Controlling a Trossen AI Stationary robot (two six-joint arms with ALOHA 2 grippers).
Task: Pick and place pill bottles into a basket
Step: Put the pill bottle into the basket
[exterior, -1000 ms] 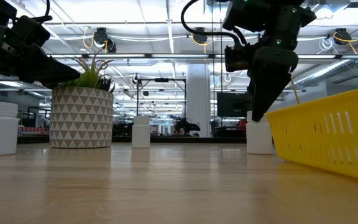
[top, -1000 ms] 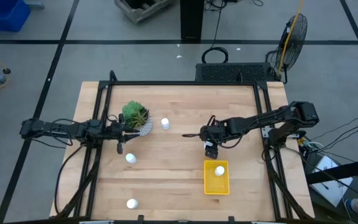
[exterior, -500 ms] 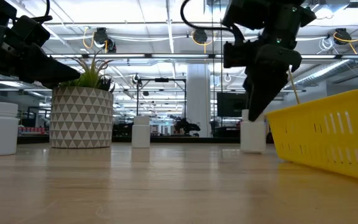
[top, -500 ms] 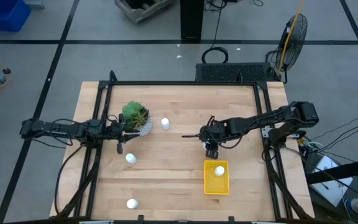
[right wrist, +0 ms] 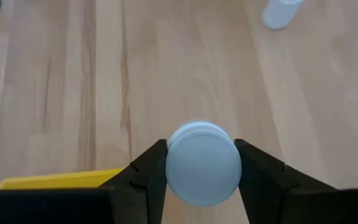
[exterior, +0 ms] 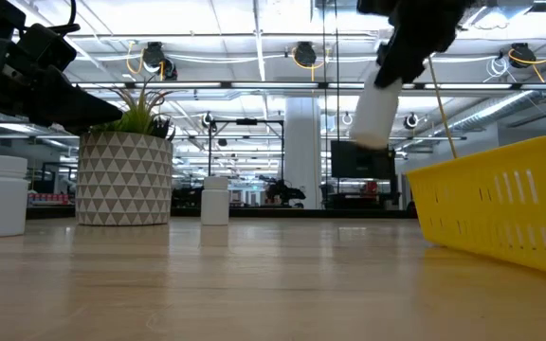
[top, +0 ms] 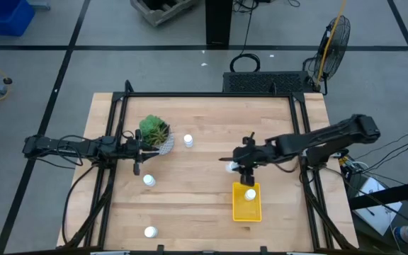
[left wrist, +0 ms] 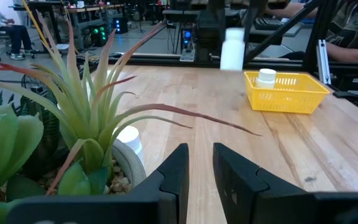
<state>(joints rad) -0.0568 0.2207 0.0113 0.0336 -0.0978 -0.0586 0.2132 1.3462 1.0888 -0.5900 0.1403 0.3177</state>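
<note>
A: Right gripper (top: 234, 167), what has it got?

B: A pill bottle (exterior: 375, 116), clamped between both fingers. Right wrist view shows the cap (right wrist: 203, 163) pinched on either side, jaws about halfway in. Bottle is off the table; low view has it hanging clear above the wood, tilted, cap end up toward the gripper.

A: And the yellow basket (top: 236, 210)?

B: On the high view, at 5 o'clock from the gripper, just beside it. Long axis runs 12 to 6. One bottle already inside (top: 250, 194), at the 12 o'clock end.

A: So the carry is short.

B: I'd judge so. A small shift toward 5 o'clock puts the held bottle over the basket's near end. Right arm is plainly the nearer one.

A: Left gripper (left wrist: 199, 171)?

B: Partly open, holding nothing, parked at the potted plant (top: 154, 132), at 9 o'clock from the basket and well apart from it.

A: Bottles left on the table?

B: Three: one at 3 o'clock of the plant (top: 188, 141), one at 6 o'clock of it (top: 148, 180), one farther along at 6 o'clock, near the table's edge (top: 150, 231).
</note>
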